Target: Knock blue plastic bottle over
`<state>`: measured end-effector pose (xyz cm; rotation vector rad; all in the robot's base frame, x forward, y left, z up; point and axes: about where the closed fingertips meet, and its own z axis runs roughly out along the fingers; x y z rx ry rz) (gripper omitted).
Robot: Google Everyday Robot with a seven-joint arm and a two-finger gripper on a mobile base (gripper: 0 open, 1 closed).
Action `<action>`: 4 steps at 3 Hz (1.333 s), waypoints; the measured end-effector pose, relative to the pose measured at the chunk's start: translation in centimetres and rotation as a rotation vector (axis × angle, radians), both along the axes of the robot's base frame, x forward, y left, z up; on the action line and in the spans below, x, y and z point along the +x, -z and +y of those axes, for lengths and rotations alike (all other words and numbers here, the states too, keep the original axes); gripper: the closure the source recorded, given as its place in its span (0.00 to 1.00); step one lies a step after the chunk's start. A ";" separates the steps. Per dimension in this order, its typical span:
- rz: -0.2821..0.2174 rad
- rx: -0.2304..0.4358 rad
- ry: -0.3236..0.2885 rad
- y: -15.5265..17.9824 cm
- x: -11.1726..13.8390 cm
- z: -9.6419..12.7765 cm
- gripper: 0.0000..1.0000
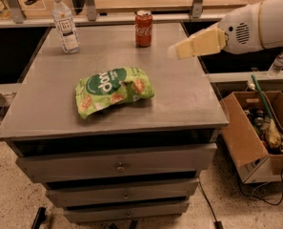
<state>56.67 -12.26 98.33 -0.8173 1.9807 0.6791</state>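
The blue plastic bottle (65, 23) stands upright at the far left corner of the grey cabinet top (179, 99). It is clear and slim, with a white cap and a white-and-blue label. My gripper (175, 51) reaches in from the right on a white arm (255, 25), above the right side of the top. It is to the right of the red cola can (143, 28) and far from the bottle. It holds nothing that I can see.
A green chip bag (113, 90) lies in the middle of the top. The red cola can stands at the back centre. A cardboard box (257, 135) with clutter sits on the floor at the right. A small clear bottle (278, 63) stands on a ledge at the far right.
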 end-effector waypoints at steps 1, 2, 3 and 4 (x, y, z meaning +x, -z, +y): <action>-0.111 0.016 -0.134 -0.3 1.2 2.0 0.00; -0.111 0.016 -0.134 -0.3 1.2 2.0 0.00; -0.114 0.045 -0.137 1.1 1.9 3.4 0.00; -0.111 0.071 -0.137 3.4 3.7 6.1 0.00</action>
